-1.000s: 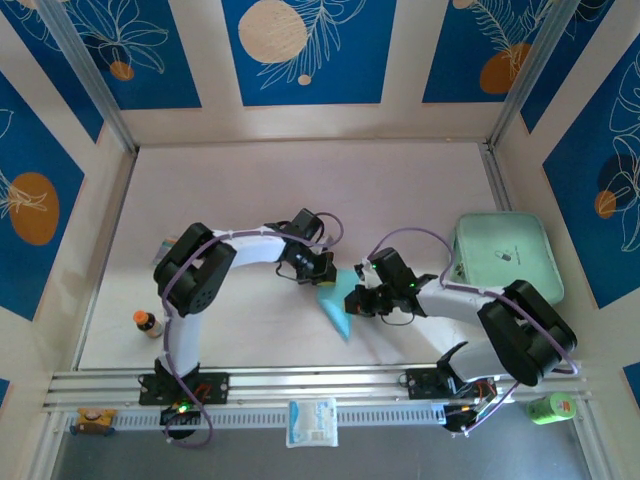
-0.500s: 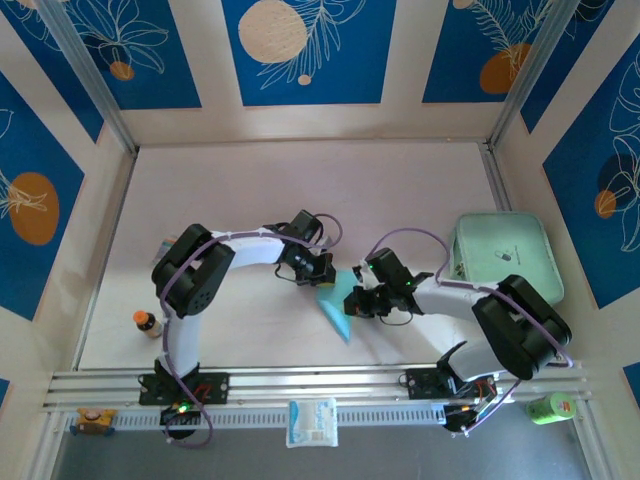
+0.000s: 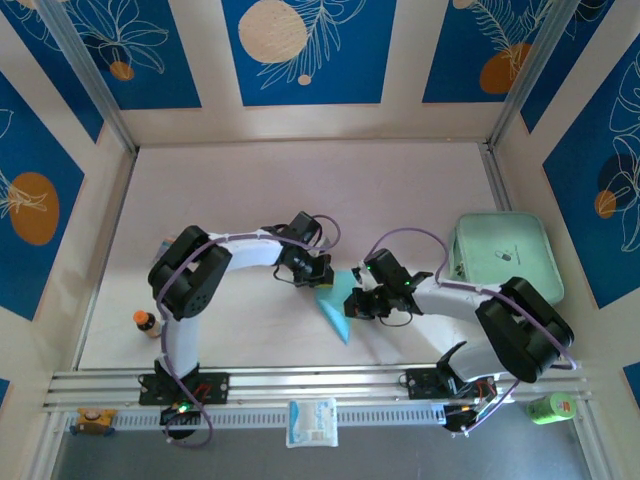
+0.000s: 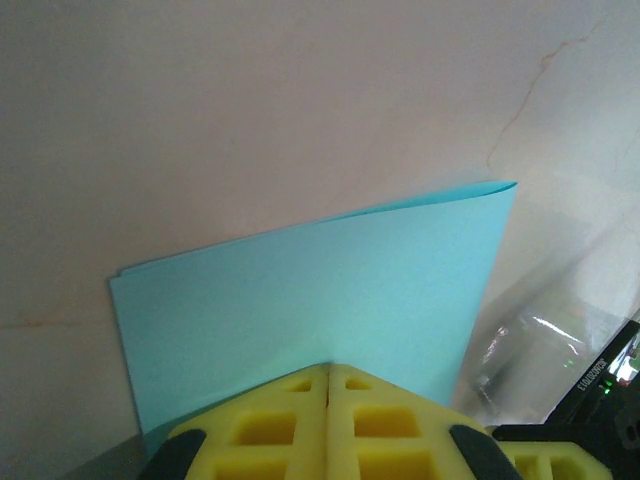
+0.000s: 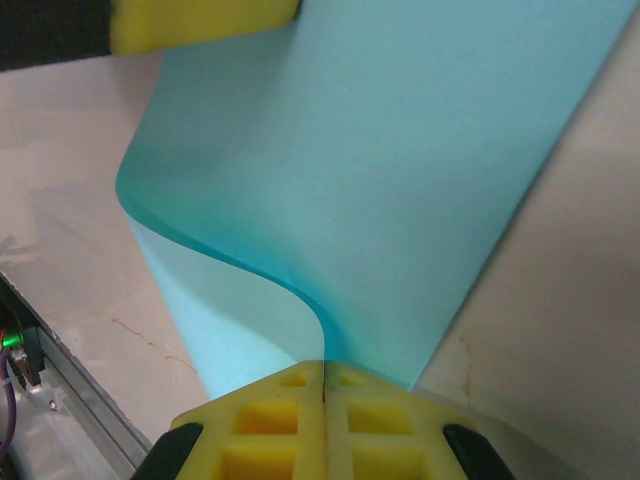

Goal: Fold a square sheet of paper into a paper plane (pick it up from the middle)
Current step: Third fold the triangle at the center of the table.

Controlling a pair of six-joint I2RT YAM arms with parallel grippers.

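Cyan paper (image 3: 335, 298), left of the mint-green tray (image 3: 510, 250), is what my left fingers (image 4: 285, 425) and right fingers (image 5: 270, 420) are pinching.

Count's coming in: two robot arms, left arm (image 3: 240, 245) and right arm (image 3: 462, 298), and two grippers to match, left gripper (image 3: 322, 279), right gripper (image 3: 352, 304). One light blue sheet of paper (image 3: 336, 306) — just the one. One mint-green tray (image 3: 505, 255). Then singles: one small brown bottle (image 3: 147, 322), one white packet (image 3: 312, 422), one green container (image 3: 551, 407), one small orange object (image 3: 92, 417).
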